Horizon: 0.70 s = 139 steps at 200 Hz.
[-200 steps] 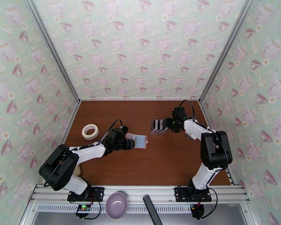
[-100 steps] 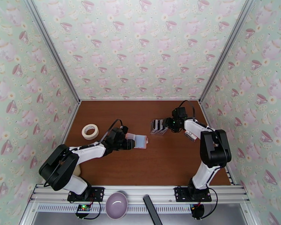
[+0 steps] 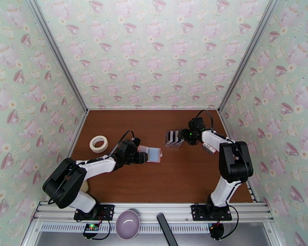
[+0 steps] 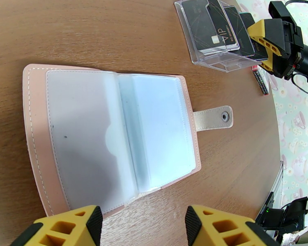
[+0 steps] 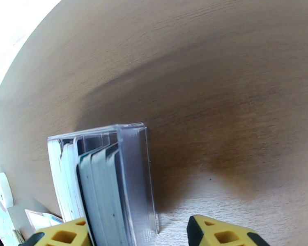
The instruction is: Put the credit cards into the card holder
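Note:
The card holder (image 4: 113,140) lies open and flat on the brown table, pink with pale clear pockets and a snap tab (image 4: 213,118). In the top view the card holder (image 3: 154,153) is just right of my left gripper (image 3: 144,157). That left gripper (image 4: 141,230) is open, its yellow fingertips (image 4: 72,226) at the holder's near edge. The credit cards (image 5: 96,181) stand bunched in a clear plastic stand (image 5: 133,177). My right gripper (image 5: 137,234) is open and straddles the stand's near end, with a gap on the right side. From above, the credit cards (image 3: 173,138) sit left of my right gripper (image 3: 181,137).
A roll of masking tape (image 3: 98,143) lies at the left of the table. A small flat item (image 3: 208,148) rests beside the right arm. A purple bowl (image 3: 127,223) and a black bar (image 3: 166,229) sit on the near rail. Patterned walls close three sides.

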Tool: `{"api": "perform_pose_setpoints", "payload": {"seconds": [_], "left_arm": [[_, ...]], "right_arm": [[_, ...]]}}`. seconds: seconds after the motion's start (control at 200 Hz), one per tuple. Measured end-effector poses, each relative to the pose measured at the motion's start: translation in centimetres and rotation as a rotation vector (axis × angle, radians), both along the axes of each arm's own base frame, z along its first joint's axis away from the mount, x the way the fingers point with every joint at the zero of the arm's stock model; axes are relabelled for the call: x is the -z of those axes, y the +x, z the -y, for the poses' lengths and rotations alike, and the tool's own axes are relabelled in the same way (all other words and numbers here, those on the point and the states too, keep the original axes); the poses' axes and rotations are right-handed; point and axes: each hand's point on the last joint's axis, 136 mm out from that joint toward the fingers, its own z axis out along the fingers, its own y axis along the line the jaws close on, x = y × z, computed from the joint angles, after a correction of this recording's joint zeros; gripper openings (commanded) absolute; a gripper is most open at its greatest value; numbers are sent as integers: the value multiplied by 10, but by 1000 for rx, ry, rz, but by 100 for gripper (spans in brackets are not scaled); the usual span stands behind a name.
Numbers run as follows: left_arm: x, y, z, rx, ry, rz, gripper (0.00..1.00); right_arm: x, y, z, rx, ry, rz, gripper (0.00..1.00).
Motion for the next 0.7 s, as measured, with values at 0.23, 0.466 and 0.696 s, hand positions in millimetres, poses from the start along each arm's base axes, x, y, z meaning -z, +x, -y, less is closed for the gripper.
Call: {"api": "perform_pose_setpoints", "payload": {"seconds": [0.23, 0.466, 0.696], "left_arm": [[0, 0, 0, 0, 0, 0, 59], [0, 0, 0, 1, -1, 0, 58], [0, -1, 1, 5, -5, -3, 58]], "right_arm": [[0, 0, 1, 0, 3, 4, 59], [0, -2, 1, -16, 10, 16, 53], [-4, -3, -3, -38, 27, 27, 38]]}}
